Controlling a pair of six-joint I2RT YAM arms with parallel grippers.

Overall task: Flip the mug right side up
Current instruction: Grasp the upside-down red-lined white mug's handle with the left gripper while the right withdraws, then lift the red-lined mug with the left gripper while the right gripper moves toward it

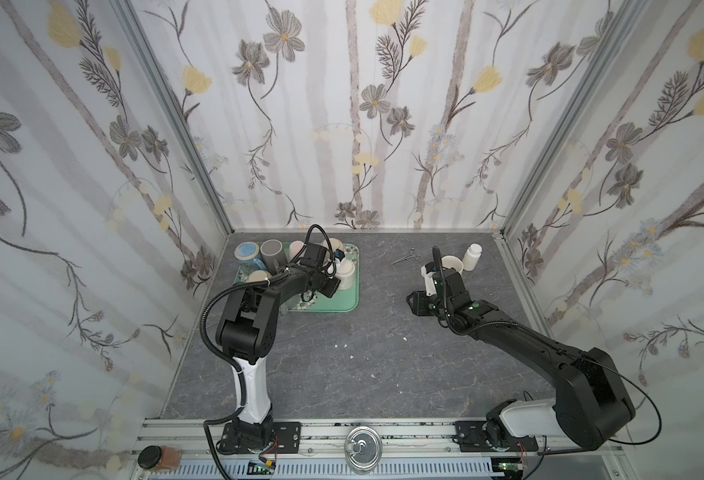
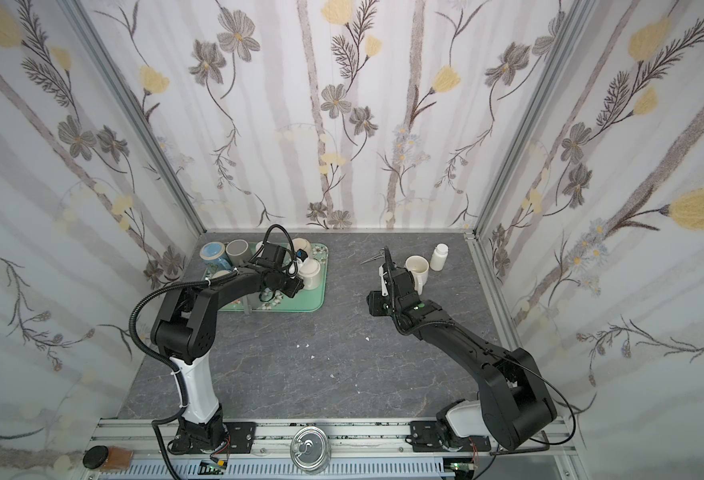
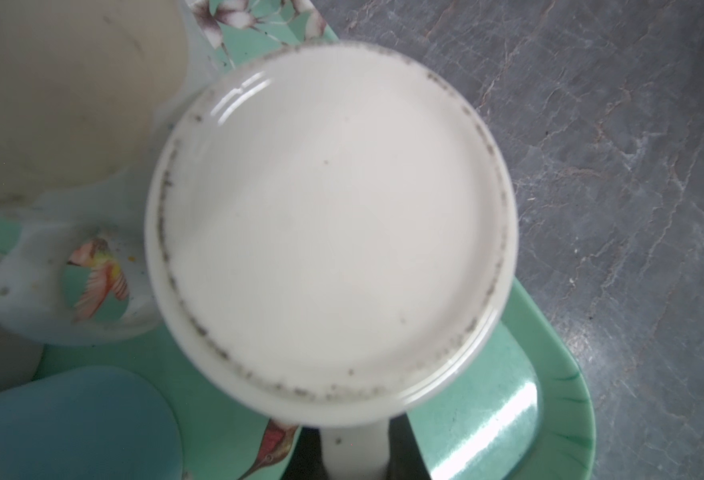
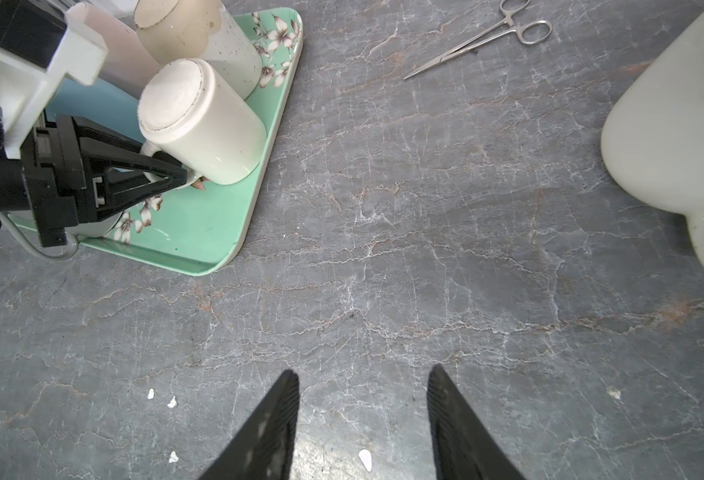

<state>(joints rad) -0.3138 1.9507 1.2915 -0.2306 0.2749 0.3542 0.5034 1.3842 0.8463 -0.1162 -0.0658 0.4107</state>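
Observation:
A cream mug (image 4: 200, 120) stands upside down near the corner of the green tray (image 4: 200, 232), with its flat base (image 3: 329, 224) facing up. It shows in both top views (image 1: 347, 275) (image 2: 310, 274). My left gripper (image 4: 177, 176) is shut on the mug's handle (image 3: 354, 449), which sits pinched between the two black fingers. My right gripper (image 4: 362, 374) hangs open over bare table to the right of the tray, with nothing between its fingers.
More mugs crowd the tray, among them a blue one (image 1: 247, 253) and a grey one (image 1: 273, 253). An upright cream mug (image 1: 452, 262), a white bottle (image 1: 472, 255) and steel forceps (image 4: 483, 41) lie at the back right. Small white crumbs dot the table.

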